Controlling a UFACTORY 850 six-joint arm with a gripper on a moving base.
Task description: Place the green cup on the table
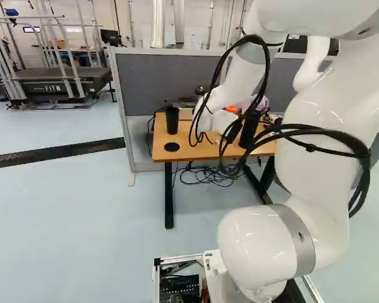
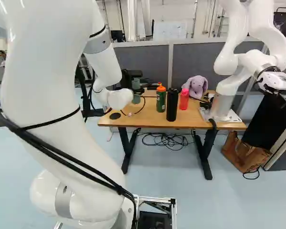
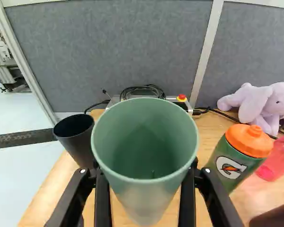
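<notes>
Green cup: held upright, mouth open, between the fingers (image 3: 102,203) in the wrist view; the cup (image 3: 145,208) appears to be over the bench (image 2: 152,122), but whether its base touches the wood cannot be told.
End effector: the gripper (image 3: 145,191) looks clamped on the cup from both sides.
Step in hand: lowering or setting down, by my judgement; letting go is what remains.
Height risk: release with a gap underneath and the cup drops, tips or rolls; press too far and the base jams against the wood, so the cup slides up or skews in the grip.
Black cup: this cup (image 3: 75,138) stands near the bench's edge, beside the green one in the wrist view; a sideways swing or wide-opening finger could knock it to the floor.
Sports bottle: on the other side, the orange-lidded bottle (image 3: 236,161) could be bumped the same way.
Black disc: the flat disc (image 1: 171,146) lies near the front edge; a base set half across it might rock.
Arm cables: loose loops (image 1: 266,63) hang by the arm and could catch the tall black bottle (image 2: 172,105) as it withdraws.
</notes>
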